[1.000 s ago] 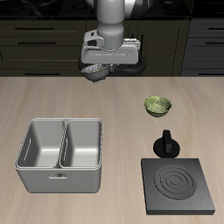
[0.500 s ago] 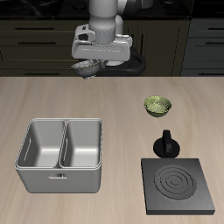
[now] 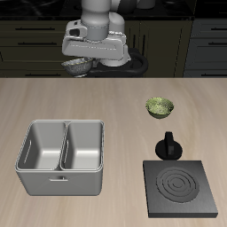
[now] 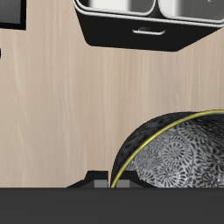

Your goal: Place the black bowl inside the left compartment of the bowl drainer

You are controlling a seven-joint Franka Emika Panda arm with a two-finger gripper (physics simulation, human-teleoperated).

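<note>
The gripper (image 3: 80,64) is clamped on the black bowl (image 3: 78,65), high above the table's (image 3: 115,97) back edge, well behind the bowl drainer (image 3: 62,158). Bare table lies between. The left compartment (image 3: 43,146) holds nothing.

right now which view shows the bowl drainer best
The exterior view: the whole bowl drainer shows, both wells open and empty. The wrist view catches only one edge of it, cut off by the frame.

Glossy light-grey rounded arm segments (image 3: 99,13) end in a boxy grey gripper (image 3: 82,64).
</note>
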